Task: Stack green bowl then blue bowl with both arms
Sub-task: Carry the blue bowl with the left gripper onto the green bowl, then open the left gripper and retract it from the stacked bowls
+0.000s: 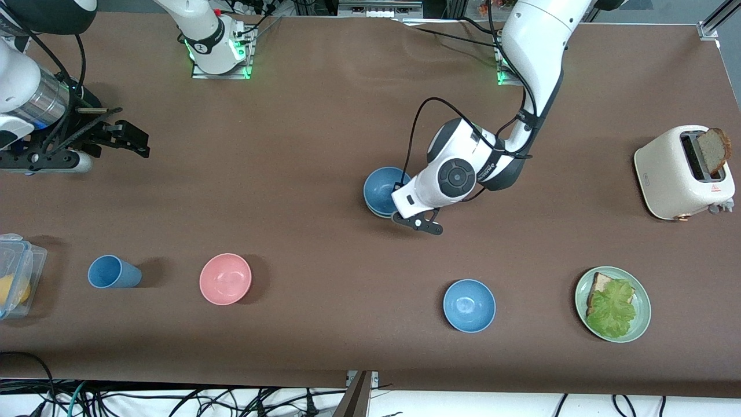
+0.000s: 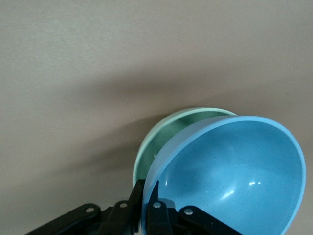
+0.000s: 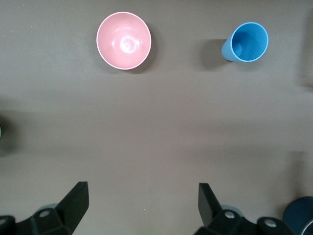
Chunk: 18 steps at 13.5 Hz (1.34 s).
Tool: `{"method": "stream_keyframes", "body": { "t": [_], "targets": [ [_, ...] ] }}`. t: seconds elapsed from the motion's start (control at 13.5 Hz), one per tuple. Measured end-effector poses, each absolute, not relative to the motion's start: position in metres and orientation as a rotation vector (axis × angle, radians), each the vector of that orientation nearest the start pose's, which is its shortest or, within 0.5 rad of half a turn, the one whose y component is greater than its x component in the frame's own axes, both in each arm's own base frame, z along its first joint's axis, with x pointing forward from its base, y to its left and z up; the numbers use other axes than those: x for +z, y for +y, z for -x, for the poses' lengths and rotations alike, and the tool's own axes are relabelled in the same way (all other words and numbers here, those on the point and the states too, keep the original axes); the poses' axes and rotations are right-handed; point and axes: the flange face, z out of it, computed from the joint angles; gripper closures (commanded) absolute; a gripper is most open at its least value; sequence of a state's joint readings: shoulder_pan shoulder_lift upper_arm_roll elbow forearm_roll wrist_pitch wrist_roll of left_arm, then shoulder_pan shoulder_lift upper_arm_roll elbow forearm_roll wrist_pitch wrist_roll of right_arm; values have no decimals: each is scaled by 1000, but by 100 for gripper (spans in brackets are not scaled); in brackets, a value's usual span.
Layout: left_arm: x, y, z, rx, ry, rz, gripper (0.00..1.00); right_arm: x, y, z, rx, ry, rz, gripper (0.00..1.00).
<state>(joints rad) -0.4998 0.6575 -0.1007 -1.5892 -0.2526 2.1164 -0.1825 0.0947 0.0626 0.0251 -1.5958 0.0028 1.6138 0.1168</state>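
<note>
My left gripper (image 2: 146,190) is shut on the rim of the blue bowl (image 2: 234,171), one finger inside and one outside. The bowl hangs tilted over the pale green bowl (image 2: 156,142), which stands right beneath it; I cannot tell whether they touch. In the front view the blue bowl (image 1: 383,190) is at mid-table under the left gripper (image 1: 399,197) and hides nearly all of the green bowl. My right gripper (image 1: 134,142) is open and empty, waiting above the table at the right arm's end. It also shows in the right wrist view (image 3: 143,196).
A brighter blue bowl (image 1: 469,305), a pink bowl (image 1: 225,278) and a blue cup (image 1: 113,271) stand nearer the front camera. A green plate (image 1: 639,289) with toast and lettuce and a toaster (image 1: 671,174) are at the left arm's end. A plastic box (image 1: 17,272) is at the right arm's end.
</note>
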Motion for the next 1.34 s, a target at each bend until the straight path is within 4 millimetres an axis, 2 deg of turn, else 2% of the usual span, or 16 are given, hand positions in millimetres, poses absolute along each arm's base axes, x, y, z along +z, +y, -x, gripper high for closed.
{"method": "stream_keyframes", "body": {
  "t": [0.07, 0.15, 0.52, 0.67, 0.74, 0.89, 1.04, 1.19, 1.34],
  "targets": [
    [242, -390, -562, 374, 426, 3292, 26, 581, 69, -571, 70, -4, 3142, 1],
    [240, -391, -561, 377, 425, 3291, 0, 581, 69, -571, 70, -4, 3142, 1],
    [242, -386, -565, 385, 414, 3286, 0, 581, 69, -571, 71, -4, 3142, 1],
    [259, -376, -571, 418, 400, 3273, 0, 581, 69, -571, 71, -4, 3142, 1],
    [276, -363, -579, 424, 376, 3273, 0, 581, 68, -571, 71, -3, 3142, 1],
    [325, -319, -599, 413, 290, 3290, 0, 581, 68, -571, 71, -3, 3142, 1],
    [377, -262, -615, 371, 199, 3292, 0, 581, 68, -572, 65, -3, 3141, 1],
    [423, -206, -620, 346, 114, 3270, 0, 582, 68, -573, 50, -3, 3141, 1],
    [458, -158, -617, 331, 60, 3227, 0, 582, 68, -573, 40, -3, 3140, 1]
  ]
}}
